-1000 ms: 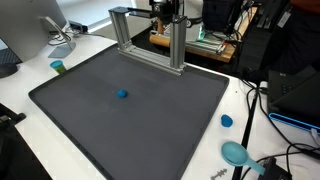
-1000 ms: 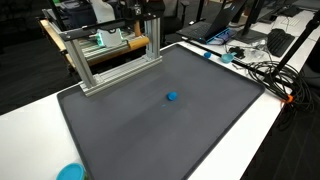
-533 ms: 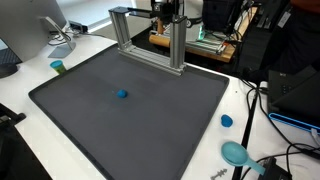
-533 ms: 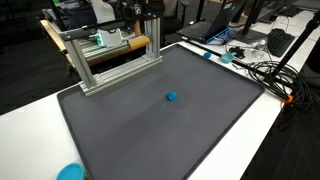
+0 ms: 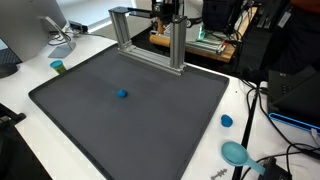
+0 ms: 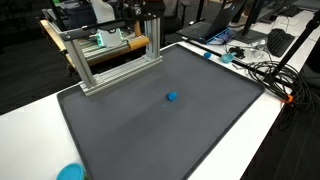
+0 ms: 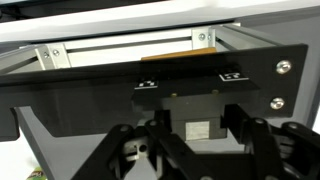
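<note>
Metal frame (image 5: pixel 181 45) sits just under the gripper (image 5: pixel 166 14), maybe touching; its fingers (image 7: pixel 268 150) are open.

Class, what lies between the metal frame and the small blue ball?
Only bare grey mat separates the metal frame and blue ball, in both exterior views.

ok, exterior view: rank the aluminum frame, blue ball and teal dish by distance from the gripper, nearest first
1. Aluminum frame, right beside the gripper at the back edge of the mat.
2. Blue ball, mid-mat.
3. Teal dish, off the mat, beside its right edge.
</note>
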Action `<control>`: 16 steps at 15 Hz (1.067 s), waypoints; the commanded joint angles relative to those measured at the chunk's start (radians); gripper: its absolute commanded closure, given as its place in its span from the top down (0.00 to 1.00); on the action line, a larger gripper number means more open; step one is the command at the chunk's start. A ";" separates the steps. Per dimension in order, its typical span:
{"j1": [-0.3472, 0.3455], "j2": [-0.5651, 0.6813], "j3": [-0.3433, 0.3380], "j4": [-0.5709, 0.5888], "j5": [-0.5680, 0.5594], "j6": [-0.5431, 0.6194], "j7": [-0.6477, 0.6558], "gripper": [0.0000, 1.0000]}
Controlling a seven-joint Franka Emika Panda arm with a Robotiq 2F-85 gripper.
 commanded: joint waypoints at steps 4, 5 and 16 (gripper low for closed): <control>0.046 -0.020 -0.033 -0.026 0.027 -0.040 -0.092 0.88; 0.050 -0.021 -0.035 -0.027 0.025 -0.041 -0.106 0.84; 0.029 -0.014 -0.051 -0.020 0.021 -0.027 -0.109 0.21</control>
